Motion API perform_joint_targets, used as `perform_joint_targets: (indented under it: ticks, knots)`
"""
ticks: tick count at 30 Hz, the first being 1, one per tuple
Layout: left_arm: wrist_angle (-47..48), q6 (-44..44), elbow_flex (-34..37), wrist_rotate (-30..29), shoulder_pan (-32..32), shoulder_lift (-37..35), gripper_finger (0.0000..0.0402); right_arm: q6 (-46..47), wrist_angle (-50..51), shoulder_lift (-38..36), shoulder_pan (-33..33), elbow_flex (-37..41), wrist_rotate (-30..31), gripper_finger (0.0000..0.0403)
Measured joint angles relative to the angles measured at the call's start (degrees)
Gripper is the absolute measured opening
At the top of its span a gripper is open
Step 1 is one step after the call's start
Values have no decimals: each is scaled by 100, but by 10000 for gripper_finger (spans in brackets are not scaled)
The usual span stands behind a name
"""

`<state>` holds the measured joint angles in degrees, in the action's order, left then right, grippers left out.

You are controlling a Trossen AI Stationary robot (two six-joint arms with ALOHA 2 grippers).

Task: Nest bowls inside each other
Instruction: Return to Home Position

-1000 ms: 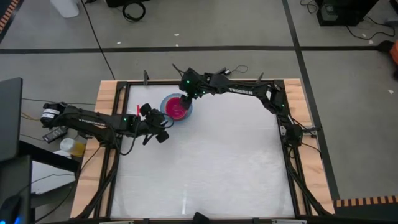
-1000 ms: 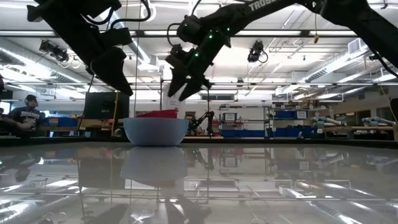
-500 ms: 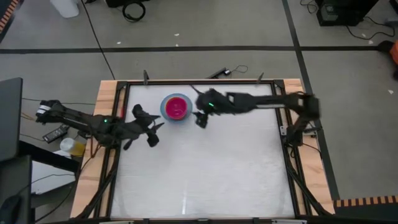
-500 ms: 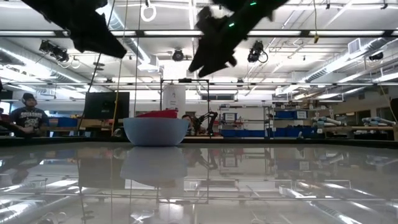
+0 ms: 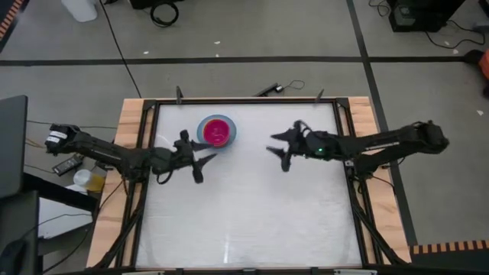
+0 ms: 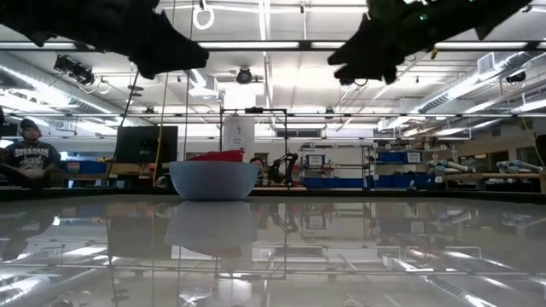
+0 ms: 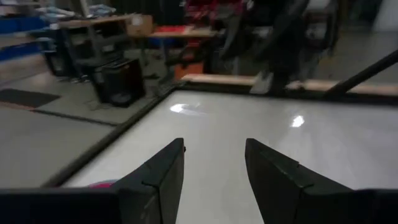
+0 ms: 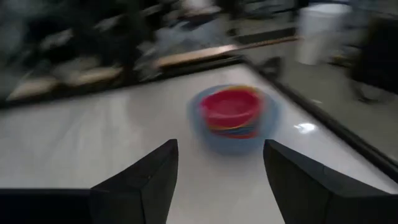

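The magenta-pink bowl [image 5: 218, 134] sits nested in the light blue bowl [image 6: 213, 181] near the table's [image 5: 252, 221] far edge. Left gripper [image 5: 202, 165] and right gripper [image 5: 276, 150] both hang part open and empty; draw each back high, clear of that rim

On my feed the desk [image 6: 358, 256] is a glossy white sheet mirroring the ceiling lights [image 6: 264, 45], with a pale bare-wood border [image 5: 131, 114]. The light blue bowl [image 6: 213, 179] and pink bowl [image 5: 218, 134] look like smooth, faintly shiny plastic. The left claw [image 7: 214, 147] and right claw [image 8: 221, 147] look matt, dark plastic.
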<state>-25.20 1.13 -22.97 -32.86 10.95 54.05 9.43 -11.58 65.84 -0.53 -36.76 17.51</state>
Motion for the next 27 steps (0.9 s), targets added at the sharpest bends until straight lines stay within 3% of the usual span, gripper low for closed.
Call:
perform_joint_targets:
  ticks: [3, 8, 14, 20, 24, 27]
  knots:
    - [740, -172, -255, 4, -305, -393, 173, 471, 27, -484, -95, 298, 357, 235]
    - [1635, -227, -366, 17, -390, -1644, 173, 171, 24, -1901, -72, 718, -121, 221]
    - [1288, -70, 637, 37, -194, -2822, 173, 106, -378, -3574, 108, 1941, -571, 200]
    - [973, 314, 1477, 16, -159, -3446, 169, 324, -838, -4200, 397, 2778, -746, 183]
    - [1207, 28, 1498, -2, -107, -4030, 153, -158, -466, -4537, 499, 2890, -677, 174]
    - [1580, -201, 1470, 15, -100, -4590, 143, -398, -329, -4848, 498, 2888, -971, 169]
